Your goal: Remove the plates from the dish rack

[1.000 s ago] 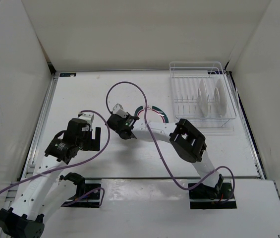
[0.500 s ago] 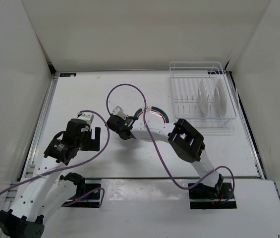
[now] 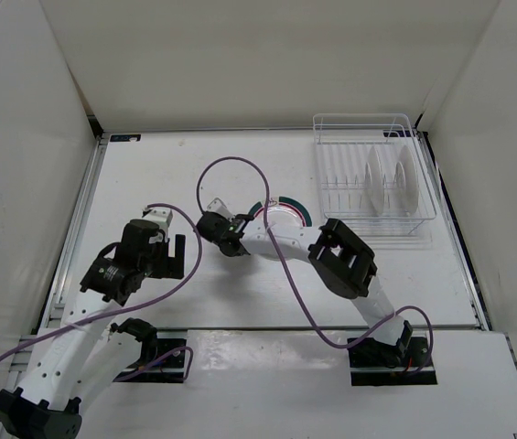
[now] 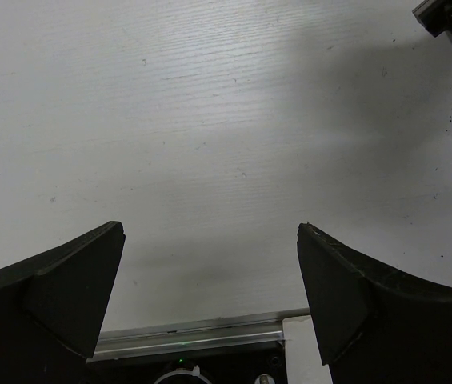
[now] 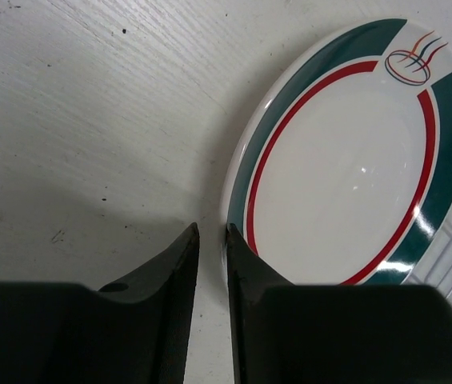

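Green-and-red plate (image 5: 338,168) lying on the table (image 5: 74,96), just left of the dish rack (image 3: 374,119), probably parked there as the first one unloaded. Right gripper (image 5: 210,230) right beside its rim, jaws pinched nearly together on nothing. Two more plates (image 3: 375,178) standing upright between the prongs. Left gripper (image 4: 210,228) spread wide over the table, looks idle.
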You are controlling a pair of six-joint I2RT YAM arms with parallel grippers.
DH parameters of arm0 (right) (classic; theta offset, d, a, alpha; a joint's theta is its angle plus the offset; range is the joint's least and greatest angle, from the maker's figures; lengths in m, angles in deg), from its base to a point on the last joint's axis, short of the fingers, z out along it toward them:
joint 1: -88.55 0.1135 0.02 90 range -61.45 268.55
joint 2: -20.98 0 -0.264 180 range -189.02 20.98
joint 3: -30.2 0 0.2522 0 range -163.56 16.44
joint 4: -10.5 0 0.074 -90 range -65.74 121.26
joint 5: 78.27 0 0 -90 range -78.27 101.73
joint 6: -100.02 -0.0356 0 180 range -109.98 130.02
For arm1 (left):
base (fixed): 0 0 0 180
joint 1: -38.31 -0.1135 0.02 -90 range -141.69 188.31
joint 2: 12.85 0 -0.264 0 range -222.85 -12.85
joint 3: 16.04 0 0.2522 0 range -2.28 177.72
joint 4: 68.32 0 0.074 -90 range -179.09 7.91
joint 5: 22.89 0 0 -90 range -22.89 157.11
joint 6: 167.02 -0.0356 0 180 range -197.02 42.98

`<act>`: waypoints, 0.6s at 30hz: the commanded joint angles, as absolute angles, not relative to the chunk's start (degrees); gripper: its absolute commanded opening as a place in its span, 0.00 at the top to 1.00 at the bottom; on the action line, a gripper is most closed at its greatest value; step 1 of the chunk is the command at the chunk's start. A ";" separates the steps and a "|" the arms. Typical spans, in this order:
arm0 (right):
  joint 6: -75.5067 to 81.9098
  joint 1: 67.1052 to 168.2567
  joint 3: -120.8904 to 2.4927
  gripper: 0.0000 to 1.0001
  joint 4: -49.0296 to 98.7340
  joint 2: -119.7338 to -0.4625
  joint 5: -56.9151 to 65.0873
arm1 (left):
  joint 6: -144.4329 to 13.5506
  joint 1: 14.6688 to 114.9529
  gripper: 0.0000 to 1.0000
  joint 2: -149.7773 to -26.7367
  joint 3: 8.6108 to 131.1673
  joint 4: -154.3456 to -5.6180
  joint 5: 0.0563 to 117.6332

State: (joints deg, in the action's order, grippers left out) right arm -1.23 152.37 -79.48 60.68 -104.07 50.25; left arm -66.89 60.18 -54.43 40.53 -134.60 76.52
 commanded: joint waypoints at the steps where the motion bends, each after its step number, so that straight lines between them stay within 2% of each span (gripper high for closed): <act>1: -2.73 152.36 -82.70 0.76 62.57 -103.74 49.26 | -66.74 60.28 0.00 -53.46 42.10 -134.64 75.90; 6: 0.08 151.05 -85.16 0.68 64.42 -97.42 49.17 | -66.56 60.28 0.00 -52.84 42.02 -134.73 76.34; 8: 1.66 150.61 -85.87 0.62 65.83 -93.05 49.43 | -66.56 60.29 0.00 -52.84 42.02 -134.82 76.33; 11: 3.24 148.94 -85.96 0.19 65.92 -86.64 49.43 | -66.47 60.28 0.00 -52.58 41.93 -134.73 76.33; 12: 3.42 147.80 -85.87 0.14 65.92 -85.12 48.65 | -66.47 60.28 0.00 -52.58 42.02 -134.73 76.33; 14: 3.08 144.04 -86.39 0.11 66.79 -80.82 44.27 | -66.39 60.37 0.00 -52.32 42.02 -134.65 76.16; 15: 1.59 140.36 -86.74 0.11 67.32 -78.27 36.94 | -66.30 60.37 0.00 -52.23 42.02 -134.73 76.25; 18: 0.35 128.77 -92.51 0.11 70.39 -75.61 31.25 | -66.30 60.37 0.00 -52.40 42.02 -134.56 75.81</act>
